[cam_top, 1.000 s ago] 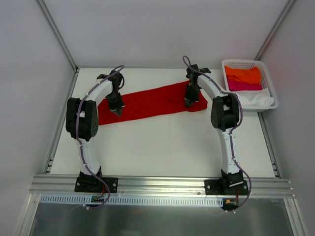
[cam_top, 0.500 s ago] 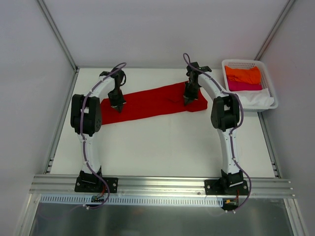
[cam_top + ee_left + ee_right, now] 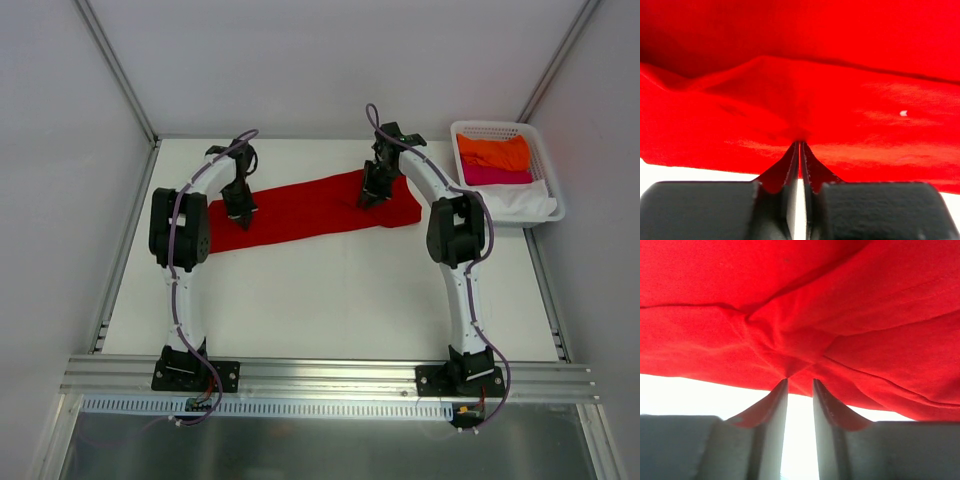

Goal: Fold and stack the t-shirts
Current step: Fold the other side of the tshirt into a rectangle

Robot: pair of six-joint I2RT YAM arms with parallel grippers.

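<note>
Over the table (image 3: 330,290), left hand (image 3: 240,214) and right hand (image 3: 368,197) are each just above the red t-shirt (image 3: 300,208)

The red t-shirt (image 3: 300,210) is seen as soft, matt cloth; the basket (image 3: 490,124) appears to be moulded white plastic.

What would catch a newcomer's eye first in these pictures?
The long deep red t-shirt, stretched across the table's far half, with the left gripper and right gripper just over it near each end. At the far right corner, a white basket holds the orange shirt, pink shirt and white shirt.
</note>
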